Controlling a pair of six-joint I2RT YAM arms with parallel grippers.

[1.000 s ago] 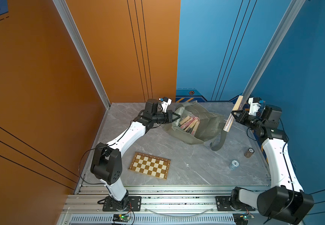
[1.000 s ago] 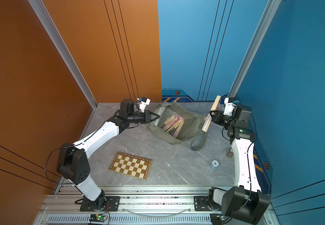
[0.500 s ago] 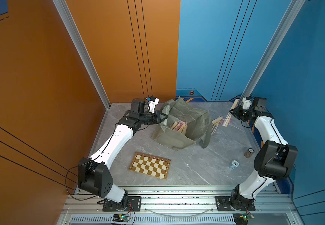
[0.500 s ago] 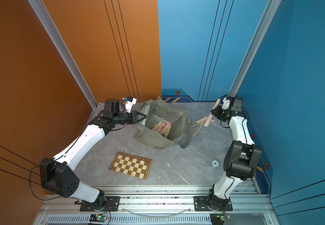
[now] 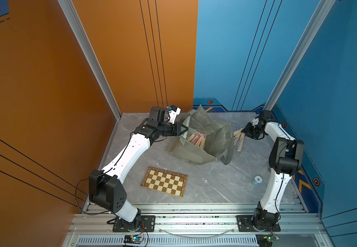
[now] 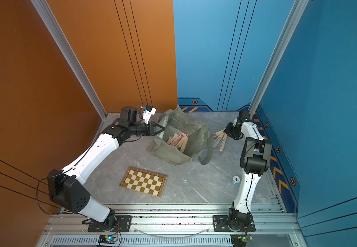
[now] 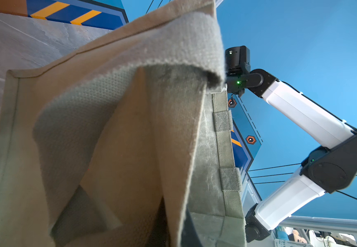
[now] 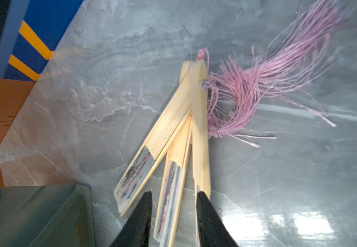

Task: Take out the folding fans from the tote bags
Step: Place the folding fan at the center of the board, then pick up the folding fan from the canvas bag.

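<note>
Grey marble table [image 5: 216, 186] is carrying the slumped olive tote bag [image 5: 194, 154], with folding fans [image 5: 196, 139] bunched inside and their lower ends hidden by cloth. Left gripper [image 5: 184, 129] is clenching the bag's rim. Just beside the bag several closed fans are lying splayed on the table, their long axes running out from the right gripper [image 8: 174, 193], their tasselled pivots pointing away and one blurred leaf end sitting between the parted, released jaws.

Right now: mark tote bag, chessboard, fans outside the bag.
tote bag [image 5: 191, 153], in a top view, front fabric wall.
chessboard [image 5: 164, 181], in a top view, board centre.
fans outside the bag [image 8: 199, 128], right wrist view, bamboo ribs.
</note>
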